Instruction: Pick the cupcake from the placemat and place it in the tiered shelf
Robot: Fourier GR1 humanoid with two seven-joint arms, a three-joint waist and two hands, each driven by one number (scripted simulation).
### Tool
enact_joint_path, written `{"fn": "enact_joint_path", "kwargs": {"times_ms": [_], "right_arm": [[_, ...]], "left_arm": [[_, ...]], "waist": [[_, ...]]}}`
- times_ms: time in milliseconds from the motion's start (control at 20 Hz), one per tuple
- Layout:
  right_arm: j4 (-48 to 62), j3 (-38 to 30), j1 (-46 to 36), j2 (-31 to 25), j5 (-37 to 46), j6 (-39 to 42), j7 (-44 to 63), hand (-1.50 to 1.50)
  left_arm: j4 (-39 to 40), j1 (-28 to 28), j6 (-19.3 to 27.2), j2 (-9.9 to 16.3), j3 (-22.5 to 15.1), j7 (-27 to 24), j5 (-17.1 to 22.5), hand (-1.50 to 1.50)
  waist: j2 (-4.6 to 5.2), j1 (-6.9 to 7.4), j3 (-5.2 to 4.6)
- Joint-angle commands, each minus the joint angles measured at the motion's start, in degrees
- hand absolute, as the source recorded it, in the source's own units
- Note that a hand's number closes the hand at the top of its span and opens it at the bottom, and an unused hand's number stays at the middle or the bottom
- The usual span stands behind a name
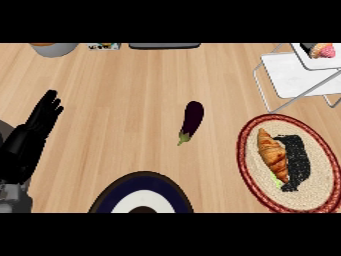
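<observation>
The pink-frosted cupcake point(322, 50) sits on the upper tier of the white wire-framed tiered shelf point(306, 80), at two o'clock on the light wooden desk point(129, 100). The black left hand point(36, 125) rests at nine o'clock, fingers straight and released, holding nothing.

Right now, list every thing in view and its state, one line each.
Cupcake: on the tiered shelf's upper tray.
Tiered shelf: lower tray bare.
Placemat: holds a croissant and a black item.
Eggplant: lying on the counter.
Plate: partly cut off.
Left hand: open, resting.
</observation>
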Motion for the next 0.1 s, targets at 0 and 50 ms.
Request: {"fn": "enact_joint_path", "kwargs": {"times_ms": [0,50], "right_arm": [[-0.3,-7.0,4.3,-7.6,-6.6,7.7,-1.6,-1.5],[-2.5,-6.8,2.7,-7.4,-7.0,7.5,2.0,-1.5]], "left_arm": [[-3.3,2.6,-1.2,0.1,0.1,1.0,1.5,0.0],[-2.2,0.5,0.1,-1.0,-1.5,1.9,-0.3,0.0]], "waist": [[0.0,0.28,0.03],[0.12,0.29,-0.03]]}}
